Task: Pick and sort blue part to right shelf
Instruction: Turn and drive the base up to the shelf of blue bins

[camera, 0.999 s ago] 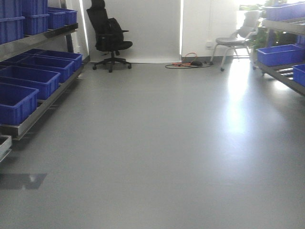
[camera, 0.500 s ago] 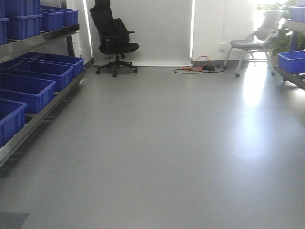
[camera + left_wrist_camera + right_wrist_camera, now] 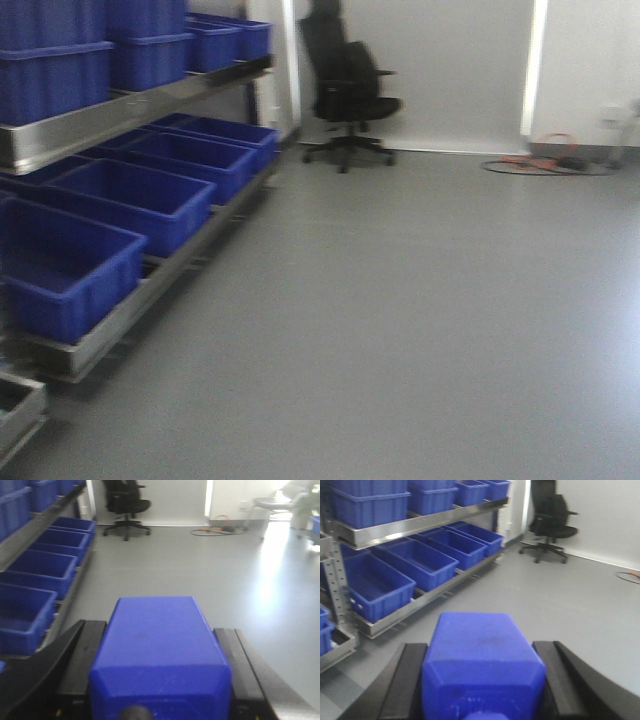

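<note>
Blue part sits clamped between the left fingers, and a second blue part between the right fingers.

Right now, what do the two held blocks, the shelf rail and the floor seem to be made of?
Left block and right block: likely moulded plastic, even matte blue, bevelled edges. Shelf rail: probably stainless steel, silvery sheen. Floor: smooth grey coating or vinyl, softly reflective.

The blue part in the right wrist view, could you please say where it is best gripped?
Across the two flat long sides of the blue part, coming from its knob end, as the right gripper does: those parallel faces seat the fingers squarely, while the sloped shoulders may slip.
</note>
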### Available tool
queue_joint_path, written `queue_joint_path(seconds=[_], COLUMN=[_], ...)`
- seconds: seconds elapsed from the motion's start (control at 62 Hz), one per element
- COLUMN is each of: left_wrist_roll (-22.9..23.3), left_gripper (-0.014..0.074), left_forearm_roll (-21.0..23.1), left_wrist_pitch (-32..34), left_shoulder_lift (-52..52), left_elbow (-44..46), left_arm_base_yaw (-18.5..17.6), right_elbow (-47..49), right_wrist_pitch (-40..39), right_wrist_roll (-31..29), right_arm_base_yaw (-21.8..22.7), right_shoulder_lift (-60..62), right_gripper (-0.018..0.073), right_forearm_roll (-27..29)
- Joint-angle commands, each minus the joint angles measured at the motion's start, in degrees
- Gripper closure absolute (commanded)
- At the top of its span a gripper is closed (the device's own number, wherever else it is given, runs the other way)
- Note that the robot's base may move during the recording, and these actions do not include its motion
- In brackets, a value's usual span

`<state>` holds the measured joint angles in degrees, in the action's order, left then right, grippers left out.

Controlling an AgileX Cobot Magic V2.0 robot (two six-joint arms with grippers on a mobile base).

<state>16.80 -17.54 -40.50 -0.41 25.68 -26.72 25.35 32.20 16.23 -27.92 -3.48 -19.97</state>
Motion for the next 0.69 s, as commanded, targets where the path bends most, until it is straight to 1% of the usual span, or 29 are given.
queue_joint_path(seconds=[0.0,0.677], left_wrist_roll=[0.0,0.0], left_gripper=[0.0265,0.0265], left_forearm_roll=[-0.6,-0.6], left_wrist_pitch=[5.3,5.3], left_shoulder_lift=[-0.7,-0.7], left_elbow=[1.6,1.6], left_arm_base_yaw=[0.2,0.2], right_elbow=[1.7,1.7], right_wrist_pitch=[-5.6,-5.6], right_wrist_roll=[-0.5,-0.5], right_arm_base_yaw=[0.0,0.0], right_shoulder_lift=[-0.9,-0.9], right_gripper=[0.0306,0.0306], right_forearm_roll=[-1.4,-1.4])
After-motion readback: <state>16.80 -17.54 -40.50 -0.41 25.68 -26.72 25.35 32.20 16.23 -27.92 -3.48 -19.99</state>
